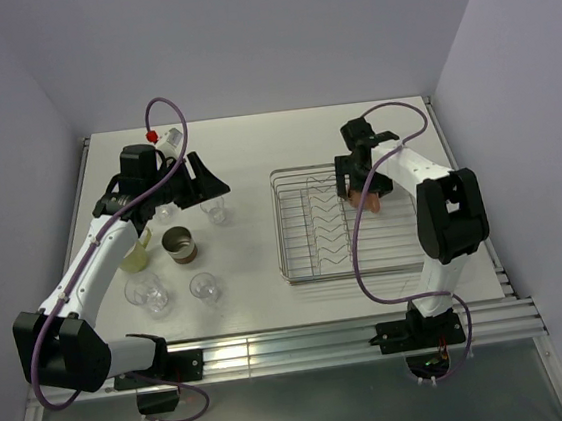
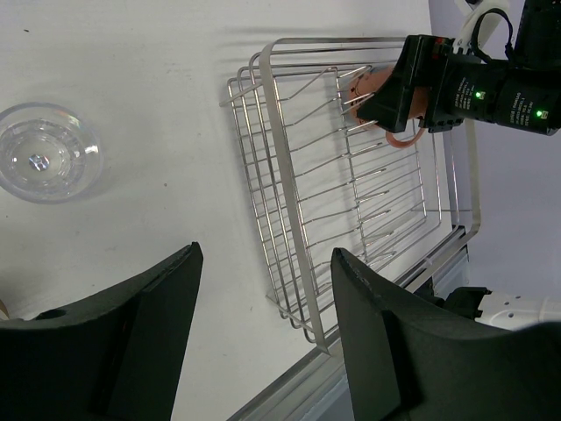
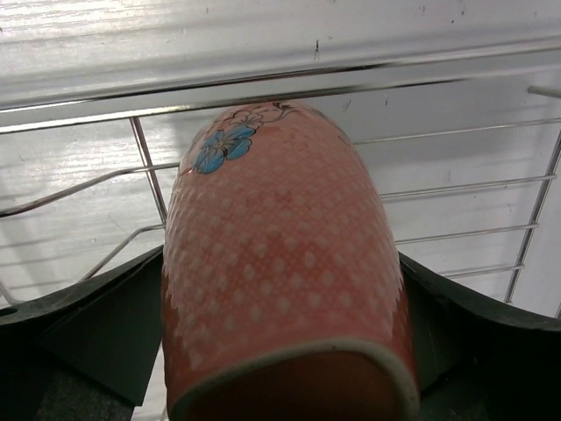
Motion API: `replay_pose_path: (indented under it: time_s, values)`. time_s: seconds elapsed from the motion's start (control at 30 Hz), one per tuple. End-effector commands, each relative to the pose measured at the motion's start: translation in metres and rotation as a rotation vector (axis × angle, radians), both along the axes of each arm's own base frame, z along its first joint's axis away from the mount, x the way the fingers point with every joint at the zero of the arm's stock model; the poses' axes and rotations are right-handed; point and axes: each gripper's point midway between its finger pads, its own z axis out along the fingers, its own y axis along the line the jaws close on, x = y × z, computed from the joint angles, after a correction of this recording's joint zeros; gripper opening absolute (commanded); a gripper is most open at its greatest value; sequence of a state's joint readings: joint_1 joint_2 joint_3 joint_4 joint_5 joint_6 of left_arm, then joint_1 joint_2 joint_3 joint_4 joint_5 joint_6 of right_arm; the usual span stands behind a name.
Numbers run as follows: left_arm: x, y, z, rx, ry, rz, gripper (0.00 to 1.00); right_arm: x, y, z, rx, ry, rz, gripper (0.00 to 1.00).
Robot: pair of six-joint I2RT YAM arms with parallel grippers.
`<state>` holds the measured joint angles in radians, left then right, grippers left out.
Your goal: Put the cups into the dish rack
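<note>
Tabletop reads white and matte on my feed, boxed in by pale lilac walls, with a ribbed metal rail along the near edge.

On the left I count a loose cluster of cups standing on the surface. A pale yellow-green mug is just beside a brown metallic cup, mouth up, and clear glass tumblers are scattered around them. My left tool hangs over the far side of that cluster, fingers spread wide with nothing between them. One tumbler shows below it in the wrist view.

On the right half sits the dish rack, chrome wire, with its zigzag dividers running down the middle. My right tool is over the rack's far right part, letting go of the pink-terracotta mug, a dotted one with a blue flower. The fingers are open on both sides of it. I cannot tell whether the mug touches the wires.
</note>
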<state>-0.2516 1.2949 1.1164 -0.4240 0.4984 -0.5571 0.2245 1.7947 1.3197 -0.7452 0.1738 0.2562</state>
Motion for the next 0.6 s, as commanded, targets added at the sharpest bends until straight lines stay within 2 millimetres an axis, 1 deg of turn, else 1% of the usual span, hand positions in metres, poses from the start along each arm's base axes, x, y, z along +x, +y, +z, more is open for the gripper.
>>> replay_pose_path:
  time_s: [0.0,0.1,0.43,0.53,0.57]
  values:
    - [0.005,0.002,0.003,0.011,-0.042,-0.004,0.67,0.000,0.000,0.024,0.002,-0.053,-0.003,0.98]
    - [0.005,0.002,0.004,0.010,-0.044,-0.004,0.67,0.003,0.001,0.030,0.010,-0.070,-0.005,0.99]
    - [0.007,0.005,0.002,0.027,-0.040,0.011,0.67,0.008,-0.002,0.066,0.014,-0.164,-0.030,0.99]
    - [0.011,0.012,-0.003,0.067,-0.031,0.052,0.67,0.007,-0.003,0.075,0.017,-0.186,-0.033,0.99]
    - [0.014,0.018,-0.008,0.094,-0.027,0.085,0.67,0.007,-0.004,0.077,0.014,-0.192,-0.037,0.99]
